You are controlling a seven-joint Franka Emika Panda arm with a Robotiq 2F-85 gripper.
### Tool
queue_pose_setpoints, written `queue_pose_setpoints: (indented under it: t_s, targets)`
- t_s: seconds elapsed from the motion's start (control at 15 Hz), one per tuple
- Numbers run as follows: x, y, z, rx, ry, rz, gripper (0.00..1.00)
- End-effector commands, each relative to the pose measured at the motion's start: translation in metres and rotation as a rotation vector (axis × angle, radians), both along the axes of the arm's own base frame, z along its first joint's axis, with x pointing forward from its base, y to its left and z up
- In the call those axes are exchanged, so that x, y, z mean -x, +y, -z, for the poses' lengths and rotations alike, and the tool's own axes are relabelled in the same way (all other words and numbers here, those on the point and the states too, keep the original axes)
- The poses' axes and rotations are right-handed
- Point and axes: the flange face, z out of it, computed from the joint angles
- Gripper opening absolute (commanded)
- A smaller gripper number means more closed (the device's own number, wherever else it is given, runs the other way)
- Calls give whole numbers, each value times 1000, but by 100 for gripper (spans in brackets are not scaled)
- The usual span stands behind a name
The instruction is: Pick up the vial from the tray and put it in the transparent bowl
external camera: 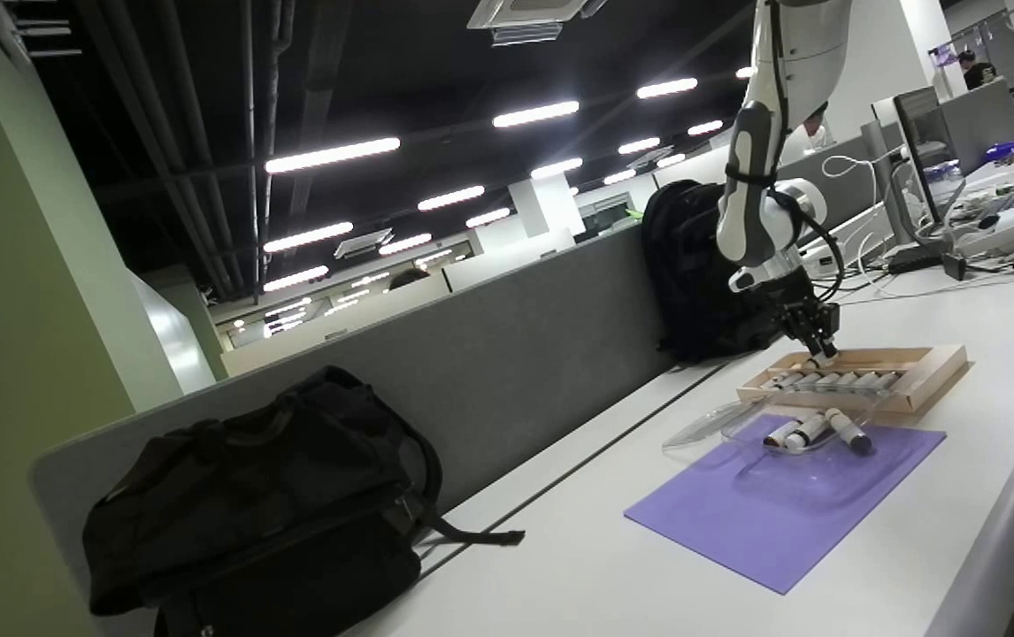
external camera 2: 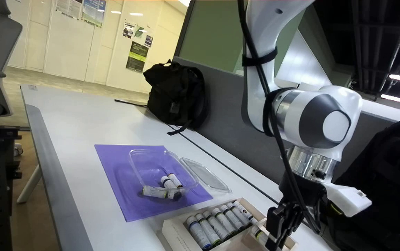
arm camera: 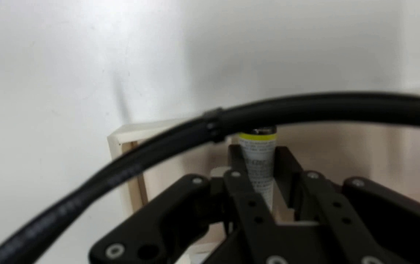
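The beige tray [external camera: 936, 380] stands on the white table with a row of white-labelled vials; it also shows in the other views [external camera 2: 180, 235] [arm camera: 133, 135]. My gripper [external camera: 827, 352] points down into the tray's far part in exterior view 1. In the wrist view my gripper [arm camera: 257, 152] has its fingers pressed against both sides of a vial [arm camera: 259, 157] with a yellow band. The vial also shows in an exterior view [external camera 2: 260, 237]. Whether it is lifted off the tray floor I cannot tell. The transparent bowl [external camera 2: 146, 167] holds 3 vials.
The bowl stands on a purple mat [external camera 2: 111, 167] beside the tray. A clear lid [external camera 2: 207, 174] lies between the mat and the grey partition [external camera: 525, 354]. Black backpacks [external camera: 268, 495] [external camera: 693, 274] stand along the partition. A black cable [arm camera: 166, 143] crosses the wrist view.
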Motion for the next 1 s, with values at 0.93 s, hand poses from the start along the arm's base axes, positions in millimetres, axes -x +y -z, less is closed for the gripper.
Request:
queue_pose_setpoints:
  t_s: [0.93]
  targets:
    - [-62,138,-117,-168,190,-31,7]
